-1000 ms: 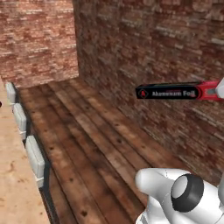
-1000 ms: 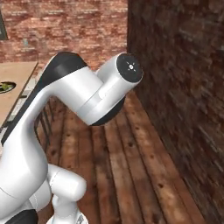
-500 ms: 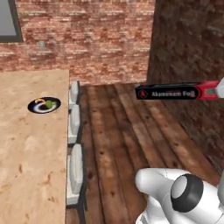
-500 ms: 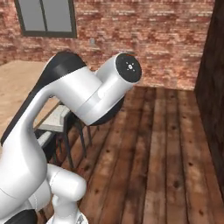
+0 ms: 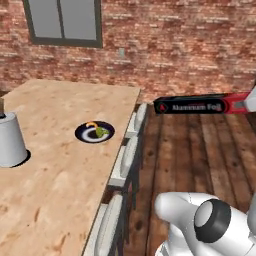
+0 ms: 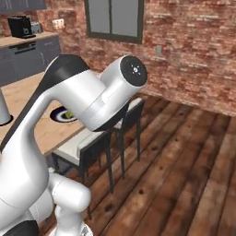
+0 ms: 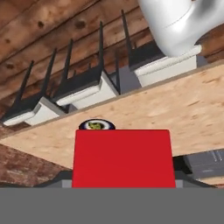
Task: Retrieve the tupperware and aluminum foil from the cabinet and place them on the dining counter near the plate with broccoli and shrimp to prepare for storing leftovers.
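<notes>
Carrying phase; foil box to be set down beside plate.

Aluminum foil (image 5: 197,106) held level in mid-air, out over wooden floor (image 5: 200,165), right of chairs (image 5: 129,155). Red end (image 7: 121,157) seen head-on in hand view, sitting between pincer (image 7: 122,177) tips; pincer clamped on box.

Plate with broccoli and shrimp (image 5: 94,132) resting on dining counter tabletop (image 5: 60,180), near its right edge, well left of box. In hand view, plate (image 7: 96,125) just past box's end.

Advice: swing box left over chair backs, keep level, lower onto bare tabletop near plate, not on it. Avoid white paper towel roll (image 5: 10,140) at far left.
</notes>
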Available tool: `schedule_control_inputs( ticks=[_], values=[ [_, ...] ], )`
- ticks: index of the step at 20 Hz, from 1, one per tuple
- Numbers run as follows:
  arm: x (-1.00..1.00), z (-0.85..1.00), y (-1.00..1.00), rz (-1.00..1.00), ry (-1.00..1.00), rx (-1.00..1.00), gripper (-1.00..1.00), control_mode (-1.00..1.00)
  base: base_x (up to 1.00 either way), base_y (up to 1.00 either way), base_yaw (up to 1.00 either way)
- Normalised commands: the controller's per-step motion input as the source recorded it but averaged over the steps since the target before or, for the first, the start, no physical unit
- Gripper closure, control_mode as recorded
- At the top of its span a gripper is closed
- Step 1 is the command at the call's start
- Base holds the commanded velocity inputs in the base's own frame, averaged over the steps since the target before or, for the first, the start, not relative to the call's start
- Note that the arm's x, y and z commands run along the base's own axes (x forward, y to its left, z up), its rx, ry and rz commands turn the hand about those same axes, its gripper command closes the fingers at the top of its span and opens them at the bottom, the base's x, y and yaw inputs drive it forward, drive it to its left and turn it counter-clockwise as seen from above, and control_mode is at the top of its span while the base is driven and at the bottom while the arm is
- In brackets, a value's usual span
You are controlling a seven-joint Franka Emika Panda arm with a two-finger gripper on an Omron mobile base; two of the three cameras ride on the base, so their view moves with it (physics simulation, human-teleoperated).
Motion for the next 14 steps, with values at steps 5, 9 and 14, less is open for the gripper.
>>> schedule_control_inputs(
  ticks=[5, 9, 14],
  values=[
    [0.00, 0.00, 0.00, 0.00, 0.00, 0.00, 1.00, 1.00, 1.00, -0.72, 0.51],
    [0.00, 0.00, 0.00, 0.00, 0.00, 0.00, 1.00, 1.00, 1.00, -0.68, 0.52],
    [0.00, 0.00, 0.00, 0.00, 0.00, 0.00, 1.00, 1.00, 1.00, -0.67, 0.52]
  ],
)
